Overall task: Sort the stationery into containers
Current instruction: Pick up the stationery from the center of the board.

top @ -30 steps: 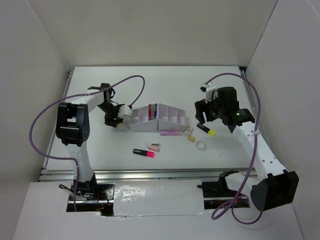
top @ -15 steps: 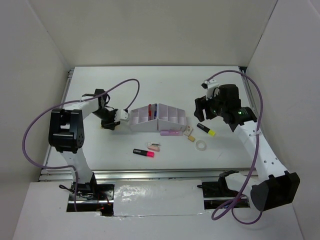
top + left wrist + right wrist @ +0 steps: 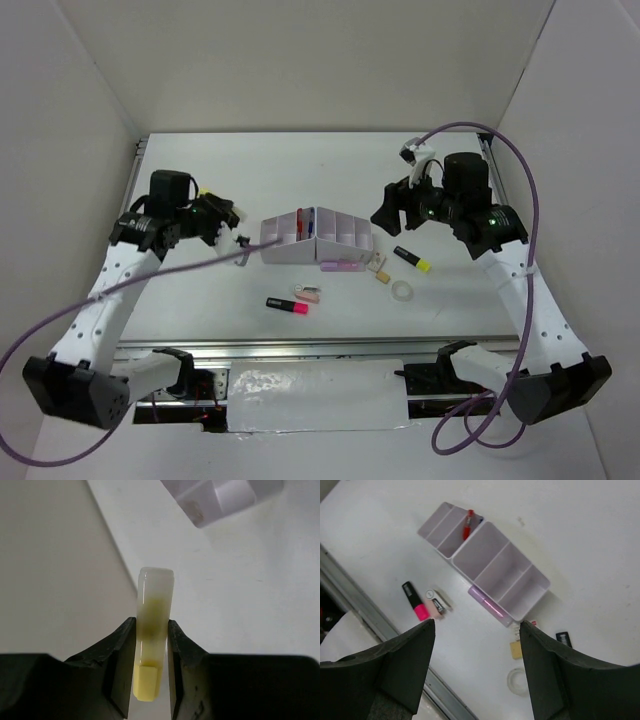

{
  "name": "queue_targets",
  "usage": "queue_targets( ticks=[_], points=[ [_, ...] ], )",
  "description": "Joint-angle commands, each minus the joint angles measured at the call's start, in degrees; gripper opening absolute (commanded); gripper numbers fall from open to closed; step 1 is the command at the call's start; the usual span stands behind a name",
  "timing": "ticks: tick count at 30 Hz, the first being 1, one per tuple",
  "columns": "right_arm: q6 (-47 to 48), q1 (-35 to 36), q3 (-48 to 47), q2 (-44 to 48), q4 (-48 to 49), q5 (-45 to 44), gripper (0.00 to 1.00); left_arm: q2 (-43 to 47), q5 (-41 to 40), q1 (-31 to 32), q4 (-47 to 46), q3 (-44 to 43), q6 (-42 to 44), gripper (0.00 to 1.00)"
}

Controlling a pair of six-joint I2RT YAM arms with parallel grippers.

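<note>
Cream stick (image 3: pixel 156 595) sat clamped between the left fingers (image 3: pixel 151 624), upright in the wrist view, its yellowish end down between the pads and its pale end pointing toward a corner of the white organiser (image 3: pixel 340 240). From above, that hand was left of the organiser and near it, with the stick held off the counter (image 3: pixel 300 165). The organiser stood mid-counter as two joined units; a red pen (image 3: pixel 468 524) and a blue pen beside it leaned in the left unit, while the compartments of the right unit looked bare. A purple marker (image 3: pixel 343 266) lay along the organiser's near wall, just beside it. Nearer and to the left lay the black-pink highlighter (image 3: pixel 288 304), with a pink eraser (image 3: pixel 309 293) close by. To the right of the marker were a tan eraser (image 3: pixel 380 272), the clear tape ring (image 3: pixel 401 291) and the black-yellow highlighter (image 3: pixel 412 259), all flat on the counter and apart from one another. The right fingers (image 3: pixel 476 624) were spread wide and gripping nothing, raised above the right end of the organiser.
</note>
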State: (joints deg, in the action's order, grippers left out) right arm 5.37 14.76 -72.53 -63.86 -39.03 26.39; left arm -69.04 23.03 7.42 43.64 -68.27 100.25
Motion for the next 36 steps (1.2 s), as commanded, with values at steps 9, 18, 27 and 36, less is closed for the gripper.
queue_targets(
  ticks=[9,18,27,36],
  points=[
    [-1.32,8.52,-14.91,-6.10,-3.86,6.48,0.74,15.94,-7.63,32.09,-2.85,8.15,20.41,0.12],
    [-14.30,15.11,-15.80,-13.30,-0.88,11.31,0.79,18.67,-16.86,47.06,-5.75,11.49,25.08,0.11],
    [-20.75,18.19,-15.36,-18.85,0.62,13.95,0.80,16.04,-18.81,51.47,-4.26,9.83,25.97,0.10],
    [-16.88,23.46,-15.71,-19.29,-0.26,11.58,0.80,13.84,-18.19,51.47,-5.58,11.23,24.82,0.10]
  ],
)
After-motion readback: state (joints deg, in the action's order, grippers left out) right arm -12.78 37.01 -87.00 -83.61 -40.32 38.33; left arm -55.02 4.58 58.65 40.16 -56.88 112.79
